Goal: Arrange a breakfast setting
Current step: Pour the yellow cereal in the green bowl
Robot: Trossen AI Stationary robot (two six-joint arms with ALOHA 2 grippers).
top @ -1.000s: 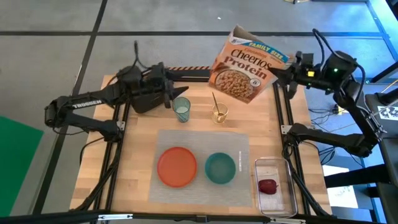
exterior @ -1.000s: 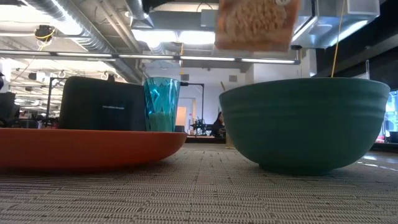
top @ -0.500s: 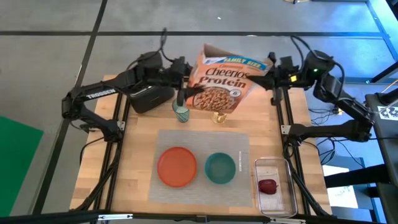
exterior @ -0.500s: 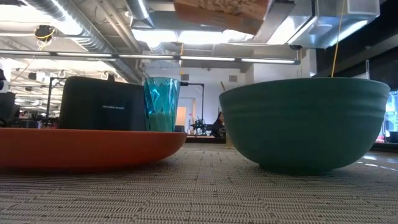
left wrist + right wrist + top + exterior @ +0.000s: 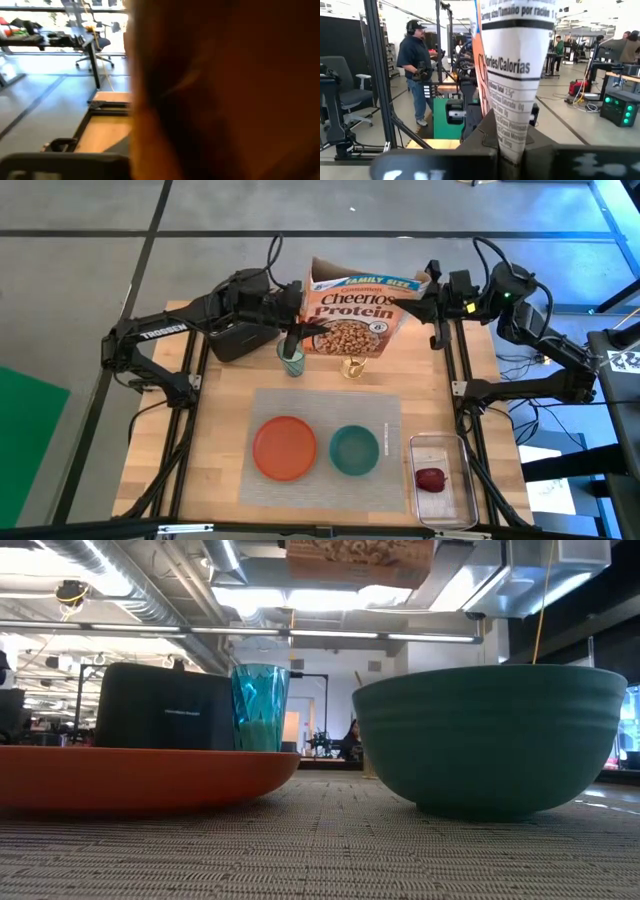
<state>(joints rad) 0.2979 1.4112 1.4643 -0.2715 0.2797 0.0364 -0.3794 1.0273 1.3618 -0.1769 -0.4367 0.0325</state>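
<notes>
Placemat (image 5: 325,442) | box (image 5: 355,315) "Cheerios Protein" pinched by right end effector (image 5: 428,292) | left end effector (image 5: 297,308) grip unclear

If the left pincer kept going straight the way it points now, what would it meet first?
The cereal box. The left pincer points at it from close by, and the box fills the left wrist view; whether they already touch is unclear. The right pincer grips its far edge.
</notes>
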